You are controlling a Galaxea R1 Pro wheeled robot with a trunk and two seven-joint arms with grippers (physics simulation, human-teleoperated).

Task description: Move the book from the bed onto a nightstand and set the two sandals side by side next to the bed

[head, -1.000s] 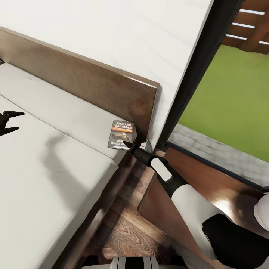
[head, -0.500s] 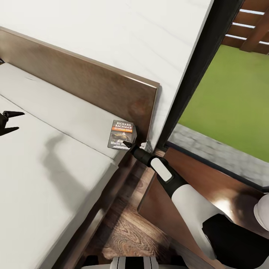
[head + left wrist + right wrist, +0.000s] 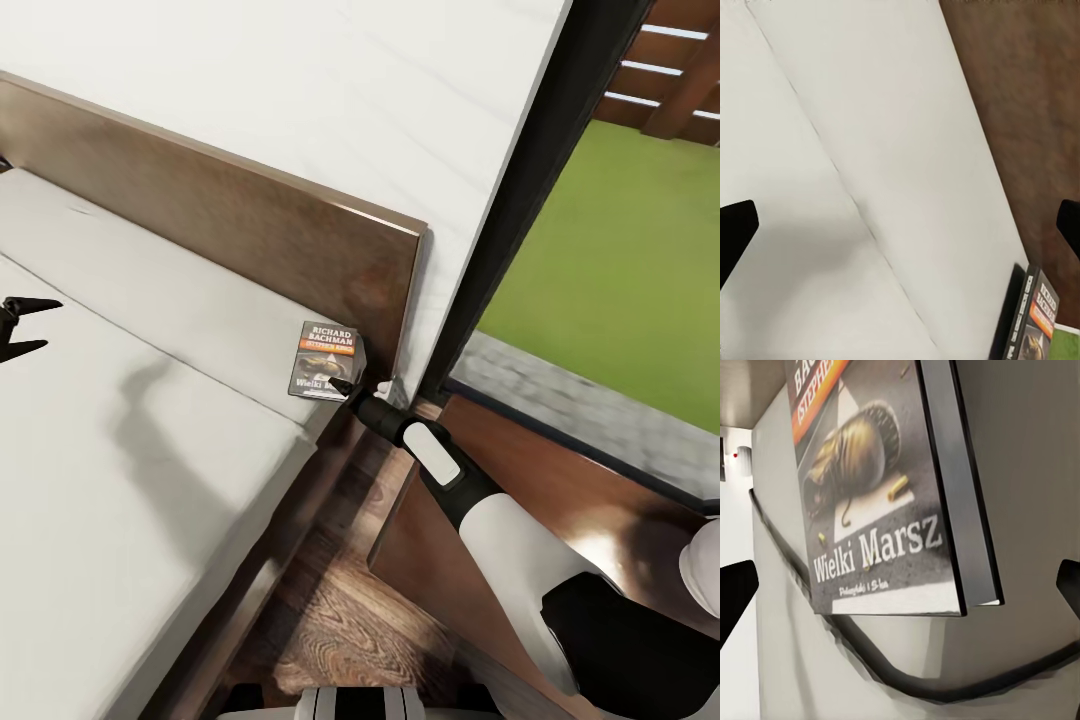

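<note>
The book (image 3: 325,358) lies flat on the grey mattress of the bed (image 3: 150,420), at the corner by the headboard (image 3: 250,230). My right gripper (image 3: 345,385) is at the book's near edge. In the right wrist view the "Wielki Marsz" cover (image 3: 881,502) is just ahead of the open right gripper (image 3: 900,592), whose fingers are spread wide with nothing between them. My left gripper (image 3: 25,325) hovers open over the mattress at far left; its wrist view has the book (image 3: 1031,319) at the lower right corner. The nightstand (image 3: 570,480) stands right of the bed. The two sandals are out of view.
A narrow strip of wood floor (image 3: 340,600) separates bed and nightstand. A tall black-framed window (image 3: 530,200) with grass beyond rises behind the nightstand. The white wall (image 3: 300,90) backs the headboard.
The left gripper has edged very slightly to the left. The right gripper and the book have stayed put.
</note>
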